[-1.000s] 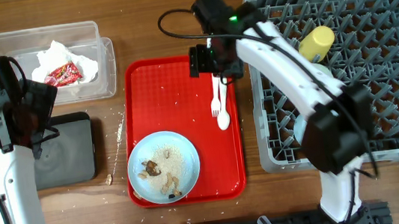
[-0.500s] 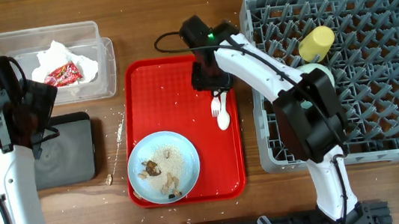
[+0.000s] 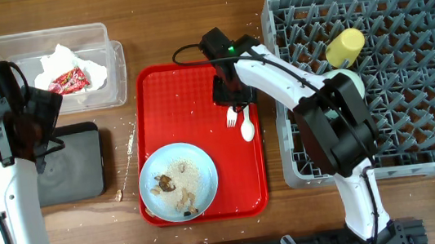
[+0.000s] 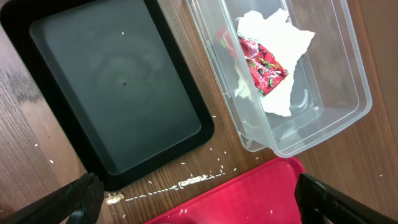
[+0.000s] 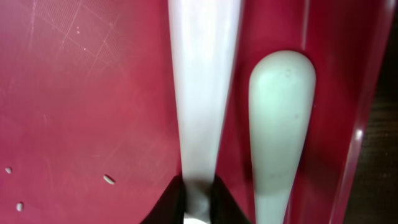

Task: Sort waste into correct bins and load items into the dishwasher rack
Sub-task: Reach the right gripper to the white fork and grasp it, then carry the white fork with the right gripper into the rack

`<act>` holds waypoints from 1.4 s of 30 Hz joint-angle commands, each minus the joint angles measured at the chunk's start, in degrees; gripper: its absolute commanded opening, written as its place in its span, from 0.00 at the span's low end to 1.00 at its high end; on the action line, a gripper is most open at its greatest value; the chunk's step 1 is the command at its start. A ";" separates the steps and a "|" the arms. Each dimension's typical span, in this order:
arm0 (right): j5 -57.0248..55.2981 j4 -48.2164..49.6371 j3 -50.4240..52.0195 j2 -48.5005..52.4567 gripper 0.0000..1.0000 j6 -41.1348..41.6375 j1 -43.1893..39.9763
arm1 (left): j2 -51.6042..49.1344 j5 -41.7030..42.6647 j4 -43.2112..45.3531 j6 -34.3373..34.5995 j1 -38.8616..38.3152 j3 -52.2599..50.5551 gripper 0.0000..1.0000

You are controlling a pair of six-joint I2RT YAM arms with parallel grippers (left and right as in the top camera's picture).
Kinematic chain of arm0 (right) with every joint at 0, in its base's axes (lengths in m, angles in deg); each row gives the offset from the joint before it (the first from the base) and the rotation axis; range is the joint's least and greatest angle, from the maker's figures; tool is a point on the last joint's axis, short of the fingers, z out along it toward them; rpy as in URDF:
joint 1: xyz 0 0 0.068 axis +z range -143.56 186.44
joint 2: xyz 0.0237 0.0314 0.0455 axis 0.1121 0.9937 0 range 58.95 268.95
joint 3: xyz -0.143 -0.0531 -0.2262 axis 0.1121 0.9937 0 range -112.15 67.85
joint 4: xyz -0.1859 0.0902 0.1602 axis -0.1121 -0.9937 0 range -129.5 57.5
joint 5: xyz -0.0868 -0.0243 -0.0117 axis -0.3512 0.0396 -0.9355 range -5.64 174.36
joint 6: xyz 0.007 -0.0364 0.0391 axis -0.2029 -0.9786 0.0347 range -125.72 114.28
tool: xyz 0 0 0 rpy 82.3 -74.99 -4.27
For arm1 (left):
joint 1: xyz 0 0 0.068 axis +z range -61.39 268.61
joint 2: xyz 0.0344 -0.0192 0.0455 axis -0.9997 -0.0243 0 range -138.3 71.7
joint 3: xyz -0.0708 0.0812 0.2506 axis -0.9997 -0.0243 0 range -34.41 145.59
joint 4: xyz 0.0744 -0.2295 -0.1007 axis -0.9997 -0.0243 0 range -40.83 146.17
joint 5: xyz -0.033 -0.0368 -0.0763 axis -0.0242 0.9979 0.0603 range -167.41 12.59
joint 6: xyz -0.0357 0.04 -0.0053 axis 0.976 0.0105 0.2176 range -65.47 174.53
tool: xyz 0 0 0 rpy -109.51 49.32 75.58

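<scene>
My right gripper point(image 3: 232, 96) point(image 5: 197, 190) is shut on the handle of the white fork point(image 3: 232, 118) point(image 5: 202, 93), which lies on the red tray point(image 3: 166, 103). The white spoon point(image 3: 247, 127) point(image 5: 281, 118) lies just right of the fork, untouched. A light blue plate point(image 3: 198, 164) with food scraps point(image 3: 169, 185) sits at the tray's front. My left gripper point(image 4: 199, 208) hangs open and holds nothing, above the table between the black tray point(image 4: 118, 87) and the clear tub point(image 4: 336, 81). In the tub lie the napkin point(image 4: 277, 37) and the red wrapper point(image 4: 261, 65).
The grey dishwasher rack point(image 3: 417, 74) stands right of the red tray, with a yellow cup point(image 3: 344, 46) on its side in it. My right arm reaches over the rack's left part. Rice grains point(image 4: 193, 182) are scattered on the wood between black tray and red tray.
My right gripper has dropped onto the fork's handle and closed on it. The fork and spoon have shifted slightly apart. The left arm has stayed still.
</scene>
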 commanded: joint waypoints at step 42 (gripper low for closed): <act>-7.26 4.24 -0.81 -16.81 0.04 -34.07 -25.29 | 0.31 -0.74 0.15 0.50 0.15 -0.17 1.00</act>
